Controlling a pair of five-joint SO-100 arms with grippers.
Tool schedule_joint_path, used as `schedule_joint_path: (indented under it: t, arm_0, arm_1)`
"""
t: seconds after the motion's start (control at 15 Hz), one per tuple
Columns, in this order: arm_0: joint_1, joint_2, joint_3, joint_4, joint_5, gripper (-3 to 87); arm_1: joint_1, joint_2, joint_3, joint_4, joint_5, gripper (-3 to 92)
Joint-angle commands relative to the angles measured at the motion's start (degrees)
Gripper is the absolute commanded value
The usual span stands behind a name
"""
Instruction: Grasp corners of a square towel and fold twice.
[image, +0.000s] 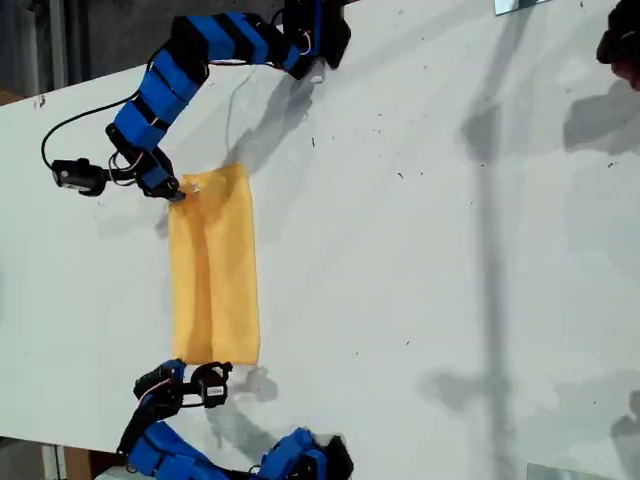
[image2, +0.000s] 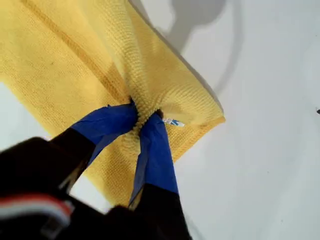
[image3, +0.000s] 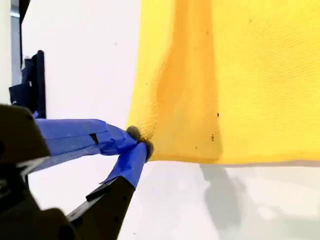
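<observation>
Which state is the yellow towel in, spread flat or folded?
Folded. The towel lies as a narrow strip with a layer's edge running along its length, and the first wrist view shows two layers at its end.

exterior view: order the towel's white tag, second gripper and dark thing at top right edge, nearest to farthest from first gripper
1. white tag, on the towel beside my first gripper.
2. my second gripper, at the towel's other end.
3. dark thing, exterior view's top right edge.

Bare table (image: 420, 250) open toward exterior view's right of towel (image: 215, 270); arms crowd both towel ends.
</observation>
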Motion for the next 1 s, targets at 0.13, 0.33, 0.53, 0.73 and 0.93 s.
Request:
schedule_joint_path:
  t: [0.13, 0.33, 0.53, 0.73, 0.93]
  arm_0:
    - [7.1, 10.8, 12.7, -5.4, -3.4, -1.8]
    - [9.8, 17.8, 23.2, -9.2, -5.1, -1.8]
    - [10.5, 23.5, 30.2, -10.4, -5.4, -1.8]
    - [10.7, 27.4, 35.9, -12.0, -5.5, -1.8]
    - [10.8, 26.7, 38.1, -14.2, -5.4, -1.8]
  arm_1:
    - [-1.6, 12.8, 8.0, 0.8, 2.1, -0.1]
    - [-3.9, 15.1, 13.6, 3.3, 4.0, -0.1]
    - [-6.6, 15.6, 17.1, 5.7, 5.6, -0.1]
    - [-9.8, 15.6, 18.5, 7.4, 6.1, -0.1]
    - [-12.0, 15.1, 19.5, 7.1, 6.8, -0.1]
